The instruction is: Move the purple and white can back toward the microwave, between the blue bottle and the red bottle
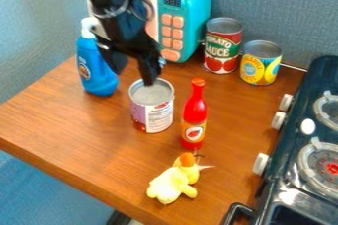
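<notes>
Ok, gripper (pixel 135 76) is released, fingers apart, left of centre in the upper half, one finger over the top of the purple-and-white labelled can (pixel 153 113), can't tell if touching. Can upright near frame centre. Blue squeeze bottle (pixel 96 68) to its left, red sauce bottle (pixel 194 115) just right. Yellow plush toy (pixel 172 184) lower centre. Teal toy microwave (pixel 187 12) top centre, toy stove (pixel 290 169) right edge
</notes>
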Available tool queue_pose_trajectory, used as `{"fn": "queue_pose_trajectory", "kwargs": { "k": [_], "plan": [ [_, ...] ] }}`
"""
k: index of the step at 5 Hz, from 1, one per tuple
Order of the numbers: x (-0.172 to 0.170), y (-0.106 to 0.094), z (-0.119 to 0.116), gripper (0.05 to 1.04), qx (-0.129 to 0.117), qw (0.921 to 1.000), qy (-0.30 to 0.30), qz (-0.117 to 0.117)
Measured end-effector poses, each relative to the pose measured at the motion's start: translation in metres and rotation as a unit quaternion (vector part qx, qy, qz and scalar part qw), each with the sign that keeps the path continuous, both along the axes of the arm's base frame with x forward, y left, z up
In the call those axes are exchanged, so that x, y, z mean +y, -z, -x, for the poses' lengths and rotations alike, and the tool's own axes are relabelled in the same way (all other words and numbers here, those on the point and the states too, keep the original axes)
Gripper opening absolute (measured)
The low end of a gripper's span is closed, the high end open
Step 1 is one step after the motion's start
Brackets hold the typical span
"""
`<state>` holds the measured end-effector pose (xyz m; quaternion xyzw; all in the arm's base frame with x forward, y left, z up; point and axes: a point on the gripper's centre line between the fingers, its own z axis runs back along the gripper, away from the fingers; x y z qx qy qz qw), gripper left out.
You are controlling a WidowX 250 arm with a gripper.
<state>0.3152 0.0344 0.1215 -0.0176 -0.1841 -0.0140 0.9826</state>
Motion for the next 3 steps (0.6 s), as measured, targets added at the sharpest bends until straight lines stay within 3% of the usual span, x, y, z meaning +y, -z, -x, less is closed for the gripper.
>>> {"fn": "queue_pose_trajectory", "kwargs": {
  "k": [1, 2, 3],
  "plan": [
    [0.009, -0.028, 0.025, 1.001, 0.01, 0.9999, -0.001, -0.008],
    [0.01, -0.025, 0.051, 1.001, 0.089, 0.9957, 0.017, -0.015],
    [0.018, -0.021, 0.063, 1.001, 0.129, 0.9905, 0.012, -0.046]
  ]
}}
